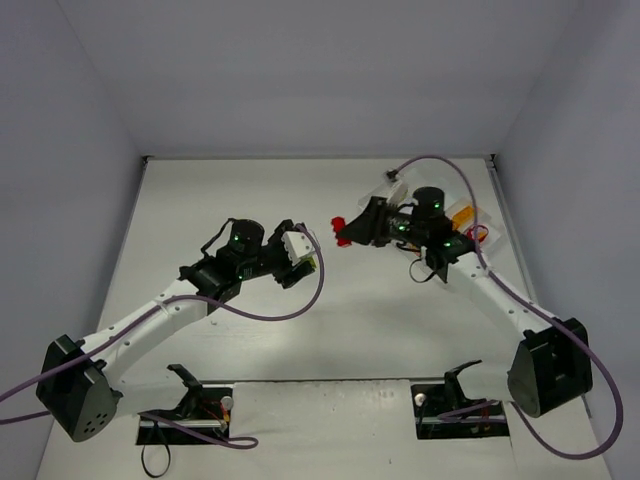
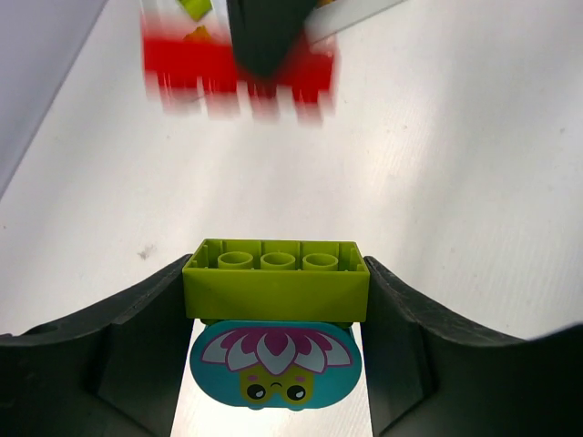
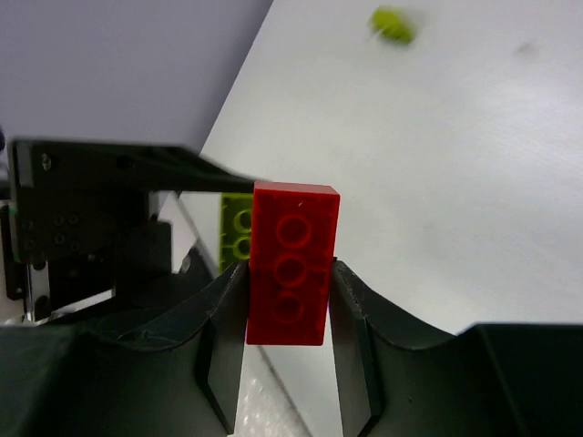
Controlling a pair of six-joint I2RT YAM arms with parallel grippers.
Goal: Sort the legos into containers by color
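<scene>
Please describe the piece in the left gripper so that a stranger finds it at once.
Follow the left arm from the table's near edge to its gripper. Between the fingers sits a lime green brick. Unlike the red brick in the right gripper, it has a teal flower-face piece below it.

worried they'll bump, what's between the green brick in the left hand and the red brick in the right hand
Only bare white table lies between the green brick and the red brick. It shows best in the left wrist view.
</scene>
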